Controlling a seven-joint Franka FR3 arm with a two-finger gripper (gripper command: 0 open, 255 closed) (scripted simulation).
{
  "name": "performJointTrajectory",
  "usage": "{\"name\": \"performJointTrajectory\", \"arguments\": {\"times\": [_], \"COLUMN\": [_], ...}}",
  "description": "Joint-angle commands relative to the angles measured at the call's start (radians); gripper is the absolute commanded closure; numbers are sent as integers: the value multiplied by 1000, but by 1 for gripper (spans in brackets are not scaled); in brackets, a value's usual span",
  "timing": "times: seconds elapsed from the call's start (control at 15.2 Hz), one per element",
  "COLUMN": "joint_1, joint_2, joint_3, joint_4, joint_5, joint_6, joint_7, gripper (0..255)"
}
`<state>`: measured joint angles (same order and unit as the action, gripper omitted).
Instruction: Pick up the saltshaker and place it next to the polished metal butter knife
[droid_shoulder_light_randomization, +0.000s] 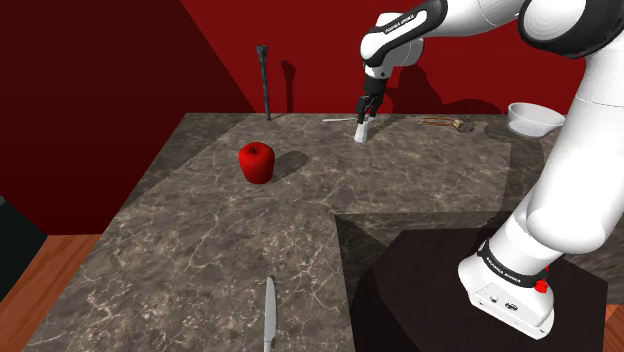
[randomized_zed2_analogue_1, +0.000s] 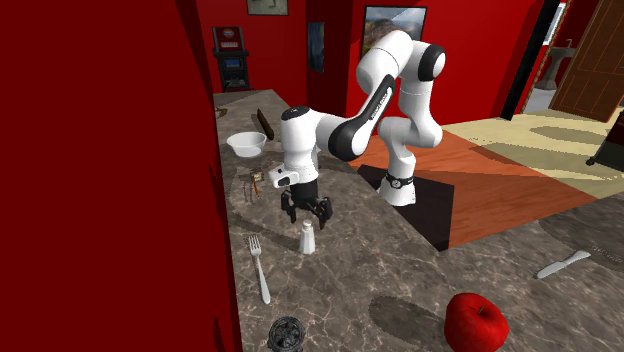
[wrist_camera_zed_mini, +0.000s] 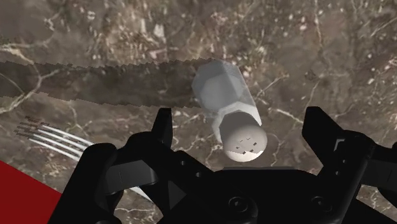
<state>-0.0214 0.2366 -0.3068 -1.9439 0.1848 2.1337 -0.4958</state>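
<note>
The fingers (wrist_camera_zed_mini: 164, 127) stand apart, with a gap on each side of the saltshaker (wrist_camera_zed_mini: 232, 108). A red wall (randomized_zed2_analogue_1: 120, 180) is close by, and a fork (randomized_zed2_analogue_1: 259, 268) lies between. The counter (droid_shoulder_light_randomization: 200, 250) toward the butter knife (droid_shoulder_light_randomization: 269, 318) is wide and bare. The apple (droid_shoulder_light_randomization: 256, 161) sits to one side of that way, and so does the dark stand (droid_shoulder_light_randomization: 420, 290).

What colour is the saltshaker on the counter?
The saltshaker is pale grey with a whitish, dotted cap; the wrist view shows it best.

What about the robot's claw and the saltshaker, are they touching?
Apart. The wrist view shows the saltshaker between the fingers of the open gripper, with marble countertop showing on both sides.
</note>
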Motion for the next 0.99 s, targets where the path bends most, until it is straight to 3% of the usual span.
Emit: {"name": "performJointTrajectory", "arguments": {"times": [0.0, 0.07, 0.13, 0.92], "joint_1": [0, 0, 0, 2], "joint_2": [0, 0, 0, -18], "joint_3": [0, 0, 0, -3], "joint_4": [0, 0, 0, 18], "joint_5": [0, 0, 0, -10], "joint_6": [0, 0, 0, -35], "joint_7": [0, 0, 0, 8], "gripper": [0, 0, 255, 255]}}
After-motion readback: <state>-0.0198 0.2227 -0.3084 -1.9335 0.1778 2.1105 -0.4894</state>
